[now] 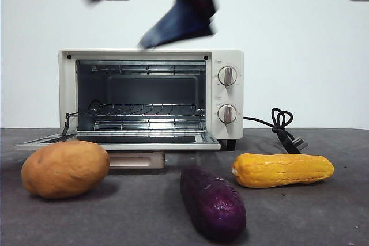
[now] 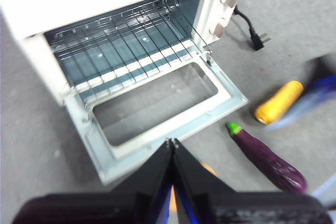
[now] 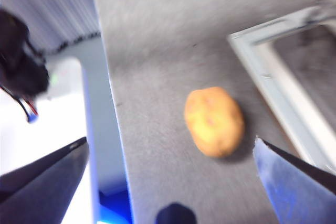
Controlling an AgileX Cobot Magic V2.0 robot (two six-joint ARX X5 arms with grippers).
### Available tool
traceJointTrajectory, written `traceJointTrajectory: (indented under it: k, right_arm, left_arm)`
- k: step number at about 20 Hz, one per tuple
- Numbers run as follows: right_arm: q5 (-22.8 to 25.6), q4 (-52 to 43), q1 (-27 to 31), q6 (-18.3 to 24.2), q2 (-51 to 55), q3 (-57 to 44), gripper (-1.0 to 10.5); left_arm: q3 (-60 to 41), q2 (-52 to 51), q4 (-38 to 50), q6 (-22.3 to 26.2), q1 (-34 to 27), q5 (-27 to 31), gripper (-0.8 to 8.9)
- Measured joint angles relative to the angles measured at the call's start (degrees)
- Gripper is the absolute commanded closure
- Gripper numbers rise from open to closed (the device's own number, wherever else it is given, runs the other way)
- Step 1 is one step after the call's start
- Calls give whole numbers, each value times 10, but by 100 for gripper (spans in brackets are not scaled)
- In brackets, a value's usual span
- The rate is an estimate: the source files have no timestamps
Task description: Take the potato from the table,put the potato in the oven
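Note:
The tan-orange potato point(image 1: 65, 168) lies on the dark grey table point(image 1: 144, 217) at the front left, just before the left end of the oven's lowered door. The cream-white oven point(image 1: 151, 93) stands open, its wire rack point(image 2: 123, 40) bare. My right gripper point(image 3: 170, 142) is open wide and blurred, high above the potato point(image 3: 214, 121), which shows between its jaws. My left gripper point(image 2: 172, 145) is shut on nothing, above the front edge of the door point(image 2: 157, 106); an orange sliver of potato point(image 2: 210, 169) peeks past it. Dark blurred arm parts point(image 1: 179, 24) hang above the oven.
A dark purple eggplant point(image 1: 212, 203) lies at the front centre. A yellow corn cob point(image 1: 282, 169) rests to its right. The oven's black cord and plug point(image 1: 282, 128) trail on the table right of the oven. The lowered door juts toward the front.

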State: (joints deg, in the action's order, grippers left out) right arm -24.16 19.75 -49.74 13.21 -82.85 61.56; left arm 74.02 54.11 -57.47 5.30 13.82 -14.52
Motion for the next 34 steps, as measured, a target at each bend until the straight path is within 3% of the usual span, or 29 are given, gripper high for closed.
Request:
traceJointTrajectory:
  k: [6,8,16,24,28,31,34]
  right_arm:
    - [38,-115,-52,43,-127,0,288]
    - [71,-154,-63,50,-153,0,287]
    - [109,-223,-65,64,-230,4,291]
    - [139,-242,-62,68,-246,5,484]
    - [139,-243,-53,68,-249,5,507]
    - [138,-241,-53,68,-257,5,641]
    - [137,-239,-53,65,-257,5,642]
  left_arm:
    - [0,-102,-76,-26,0,11,821]
    - [0,-121,-97,-31,0,10,821]
    - [0,-143,-131,-38,0,8,821]
    - [-1,-142,-133,-38,0,-39,821]
    - [-1,-142,-134,-39,0,-52,821]
    - [-1,-142,-143,-38,0,-52,821]
    - [-1,-142,-144,-38,0,-52,821]
